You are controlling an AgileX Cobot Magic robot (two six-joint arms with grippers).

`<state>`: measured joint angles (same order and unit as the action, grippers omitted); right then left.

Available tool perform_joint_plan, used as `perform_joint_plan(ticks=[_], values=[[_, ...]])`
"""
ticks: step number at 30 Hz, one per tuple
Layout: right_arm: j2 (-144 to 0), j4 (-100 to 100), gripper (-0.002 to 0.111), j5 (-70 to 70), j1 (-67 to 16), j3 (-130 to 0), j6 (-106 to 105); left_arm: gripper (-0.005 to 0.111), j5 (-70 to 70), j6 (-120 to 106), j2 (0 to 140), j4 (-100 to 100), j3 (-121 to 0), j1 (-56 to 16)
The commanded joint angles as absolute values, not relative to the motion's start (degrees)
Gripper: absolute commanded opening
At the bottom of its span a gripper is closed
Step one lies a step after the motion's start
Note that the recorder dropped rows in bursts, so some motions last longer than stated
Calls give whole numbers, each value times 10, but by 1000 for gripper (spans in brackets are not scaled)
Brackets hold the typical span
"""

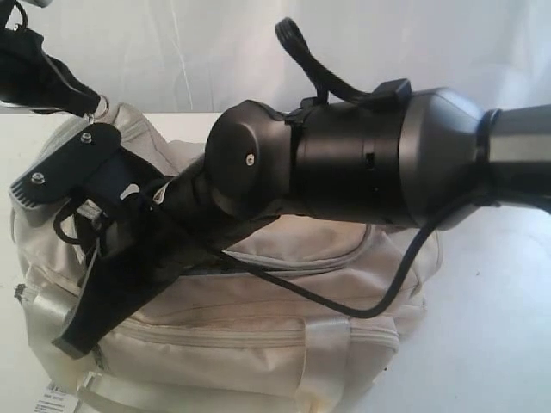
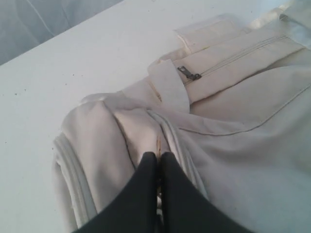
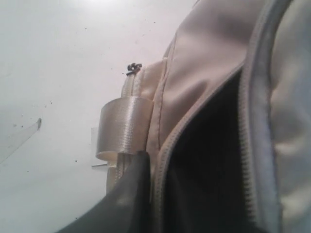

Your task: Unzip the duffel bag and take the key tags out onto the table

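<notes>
The cream duffel bag (image 1: 258,335) lies on the white table (image 1: 499,327). Its top zip stands open, showing a dark gap (image 3: 204,170) edged with zip teeth. My right arm (image 1: 362,163) reaches across into that gap. One finger (image 3: 138,174) of the right gripper (image 3: 155,170) lies outside the zip edge and the other is hidden in the dark. My left gripper (image 2: 159,156) is shut on the zip's thin pull at the bag's end. In the exterior view the left gripper (image 1: 93,105) sits at the bag's far left corner. The key tags are hidden.
A shut side-pocket zip with a dark pull (image 2: 189,74) runs along the bag. A shiny webbing handle loop (image 3: 124,126) and a small zip pull (image 3: 133,68) sit beside the right finger. A paper label (image 1: 56,400) hangs at the bag's front left. Bare tabletop (image 2: 58,73) surrounds the bag.
</notes>
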<state>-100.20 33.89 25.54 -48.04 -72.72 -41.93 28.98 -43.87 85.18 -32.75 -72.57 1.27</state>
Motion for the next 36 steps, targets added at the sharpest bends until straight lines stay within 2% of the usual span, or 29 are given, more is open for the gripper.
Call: perform_joint_plan(ticks=[1, 17, 29, 30, 32, 33, 34, 35, 36], values=[[-995, 340, 13, 277, -482, -725, -418, 0, 285, -452, 876, -349, -752, 12], [-995, 340, 13, 281, -482, -725, -418, 0, 276, -528, 973, -423, -835, 4], [-995, 340, 13, 282, -483, -725, -418, 0, 196, -529, 1033, -442, -868, 4], [-995, 340, 13, 282, -483, -725, -418, 3, 196, -529, 1034, -442, -868, 4], [-995, 340, 13, 282, -483, -725, -418, 25, 208, -528, 1031, -442, -868, 4], [-995, 340, 13, 282, -483, -725, -418, 51, 217, -528, 1026, -441, -869, 4], [-995, 340, 13, 283, -483, -725, -418, 65, 222, -528, 1022, -439, -871, 4], [-995, 340, 13, 283, -483, -725, -418, 85, 247, -520, 1008, -426, -878, 4], [-995, 340, 13, 282, -483, -725, -418, 90, 259, -507, 999, -410, -883, 4]])
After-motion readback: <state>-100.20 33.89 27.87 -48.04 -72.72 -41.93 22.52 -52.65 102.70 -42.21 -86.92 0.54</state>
